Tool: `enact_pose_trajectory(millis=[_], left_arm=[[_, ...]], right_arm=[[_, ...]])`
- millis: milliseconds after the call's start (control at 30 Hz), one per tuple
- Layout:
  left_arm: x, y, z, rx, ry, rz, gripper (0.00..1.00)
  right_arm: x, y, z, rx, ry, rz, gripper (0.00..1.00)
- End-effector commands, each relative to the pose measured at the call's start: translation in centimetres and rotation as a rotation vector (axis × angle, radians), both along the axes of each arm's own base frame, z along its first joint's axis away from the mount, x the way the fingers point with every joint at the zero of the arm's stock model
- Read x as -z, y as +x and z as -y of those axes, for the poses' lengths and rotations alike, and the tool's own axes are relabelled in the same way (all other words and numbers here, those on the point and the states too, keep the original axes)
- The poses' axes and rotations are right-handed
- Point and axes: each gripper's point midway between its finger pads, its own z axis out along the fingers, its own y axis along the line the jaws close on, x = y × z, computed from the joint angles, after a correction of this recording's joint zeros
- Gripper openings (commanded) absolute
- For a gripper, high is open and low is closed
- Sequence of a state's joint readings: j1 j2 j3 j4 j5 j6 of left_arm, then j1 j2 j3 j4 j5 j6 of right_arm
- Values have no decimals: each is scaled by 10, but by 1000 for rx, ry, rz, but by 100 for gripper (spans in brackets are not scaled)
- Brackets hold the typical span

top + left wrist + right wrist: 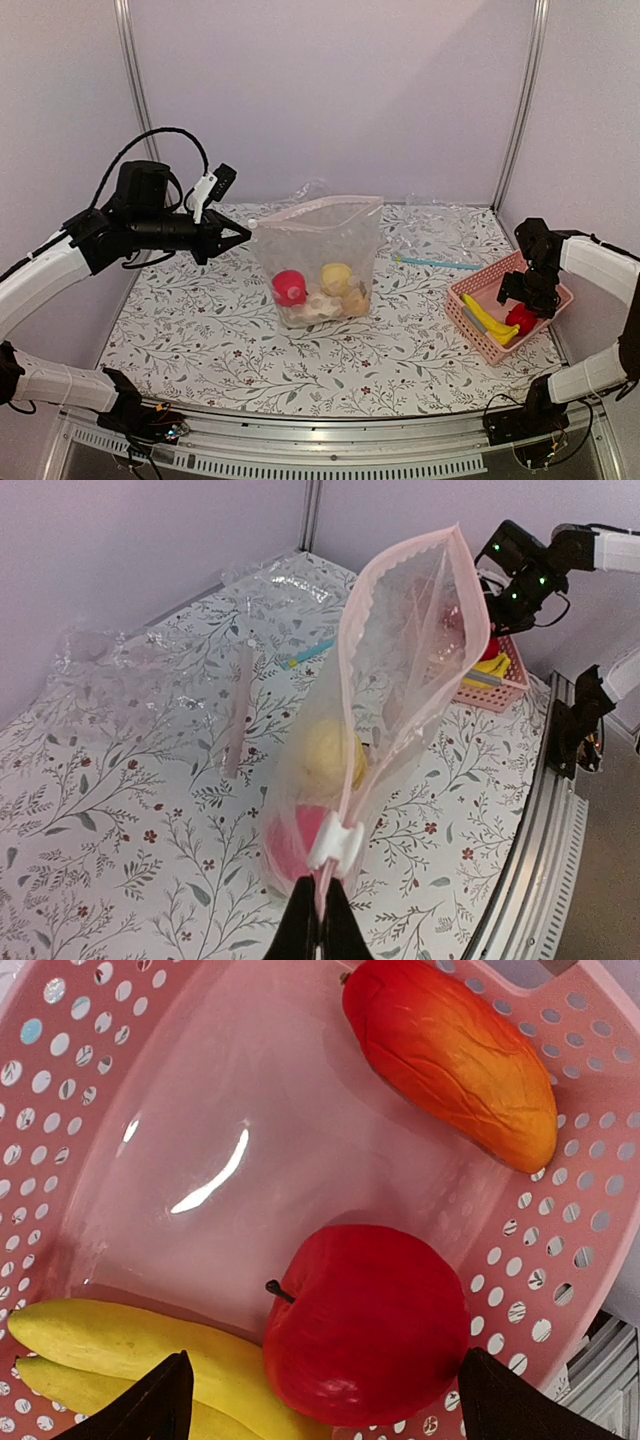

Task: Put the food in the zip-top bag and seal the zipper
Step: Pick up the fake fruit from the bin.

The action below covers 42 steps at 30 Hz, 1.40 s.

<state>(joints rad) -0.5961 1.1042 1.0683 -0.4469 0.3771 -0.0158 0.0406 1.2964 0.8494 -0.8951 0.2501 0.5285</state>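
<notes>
The left claw (321, 895) pinches the bag (320, 240), upright in the middle of the tabletop (200, 330), by its left corner. The right claw (325, 1400) gapes empty over the apple (370, 1325) in the right basket (90, 1160). Closing off-centre could squirt it away.

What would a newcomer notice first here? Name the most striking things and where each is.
A clear zip-top bag stands upright in the middle of the table, one top corner pinched by the left pincer, a red fruit and a lemon inside. At the right edge, a pink basket holds a banana, a red apple and a red-orange fruit; the right pincer hangs open over the apple.
</notes>
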Motion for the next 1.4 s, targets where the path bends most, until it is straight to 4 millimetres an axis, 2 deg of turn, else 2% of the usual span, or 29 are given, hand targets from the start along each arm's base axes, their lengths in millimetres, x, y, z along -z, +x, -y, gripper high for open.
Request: enact_pose_trajectory(millis=[0,300,500,700,833,1000,1167,1267,1367], left_arm=[[-6,2,-4,-17,-18,19,0],[-5,2,-5,-18,-13,20,0],[-5,2,-5,-21,-12,22,0],[-5,2,-5,-21,-13,23,0],[-5,2,-5,-18,-14,19,0],[-5,-1,-1,5,-27,10,0],[-6,-5,3,34,-41,4,0],[-7,-7,5,49,-48,0,0],[-6,-8,7,57,-50,-4,0]], right_arm=[[10,0,4,-8,-19,-28,91],[30,4,1,1,1,-64,90],[35,7,4,11,-18,-73,81],[32,9,4,9,-16,-60,72],[19,9,0,-7,6,-35,69],[-25,8,-6,-54,32,51,63],[-89,1,-12,-96,52,182,60],[-128,-1,-30,-161,100,277,59],[-168,5,-61,-264,153,382,58]])
